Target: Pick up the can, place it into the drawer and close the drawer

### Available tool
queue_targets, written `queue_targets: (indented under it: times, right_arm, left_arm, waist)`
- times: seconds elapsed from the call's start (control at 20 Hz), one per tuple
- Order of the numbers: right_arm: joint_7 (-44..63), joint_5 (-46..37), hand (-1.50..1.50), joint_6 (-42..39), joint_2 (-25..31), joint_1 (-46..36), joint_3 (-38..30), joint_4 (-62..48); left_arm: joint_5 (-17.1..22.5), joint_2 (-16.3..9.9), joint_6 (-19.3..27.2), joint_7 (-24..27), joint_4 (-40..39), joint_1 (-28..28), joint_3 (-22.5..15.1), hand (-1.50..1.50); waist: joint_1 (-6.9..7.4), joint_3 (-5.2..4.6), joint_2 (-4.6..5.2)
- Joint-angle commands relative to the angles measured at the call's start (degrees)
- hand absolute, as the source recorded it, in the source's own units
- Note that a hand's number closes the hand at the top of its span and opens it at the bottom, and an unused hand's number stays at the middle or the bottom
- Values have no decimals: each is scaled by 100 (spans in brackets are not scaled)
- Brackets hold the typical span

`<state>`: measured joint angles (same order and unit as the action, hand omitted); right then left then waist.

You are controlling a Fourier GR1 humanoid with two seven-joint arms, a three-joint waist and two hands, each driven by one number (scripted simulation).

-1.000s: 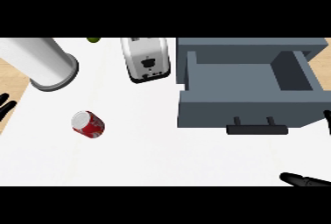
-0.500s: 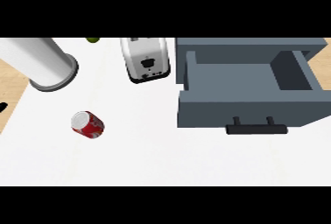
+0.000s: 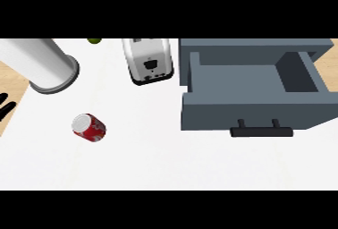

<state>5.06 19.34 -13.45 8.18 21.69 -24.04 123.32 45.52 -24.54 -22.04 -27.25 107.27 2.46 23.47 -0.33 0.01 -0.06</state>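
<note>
A red can [image 3: 89,127] stands on the white counter [image 3: 165,165], well left of the open grey drawer [image 3: 254,96]. The left hand [image 3: 5,107] shows at the left edge, fingers straight.

left robot hand [image 3: 5,106] back at left edge

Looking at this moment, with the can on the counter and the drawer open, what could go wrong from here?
1. The can stands upright, apart from everything; a hand closing on it might tip it over on the counter.
2. It sits far left of the open drawer, so the carry passes near the toaster.
3. Only the left hand shows, at the left edge, its fingers straight; the right hand is out of view, so its approach cannot be judged.
</note>
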Motion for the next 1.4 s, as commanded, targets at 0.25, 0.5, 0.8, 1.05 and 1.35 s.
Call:
queue_targets:
  times: [0.25, 0.5, 0.8, 1.05, 1.35]
  right_arm:
    - [-195, 83, -150, -511, -181, 135, -394, -166]
    - [-10, 341, -150, -790, -312, 540, -658, 281]
    - [210, 525, -150, -873, -236, 255, -918, 151]
    - [10, 666, -150, -1181, -156, 162, -1182, -223]
    - [-125, 628, -150, -1511, -484, 427, -1273, -79]
  left_arm:
    - [-403, 292, 281, -160, -567, -626, -331, -150]
    - [-914, 590, 111, 330, -1054, -711, -502, -150]
    - [-1733, 837, 13, 1028, -1781, -837, -696, -150]
    - [-2508, 1122, 72, 1740, -2571, -1040, -992, -150]
    - [-2891, 1175, 48, 2581, -3356, -970, -880, -150]
  waist:
    - [-1, -1, 5]
    - [-17, -2, 3]
    - [-7, -3, 6]
    - [-18, -3, 9]
    - [-24, -3, 6]
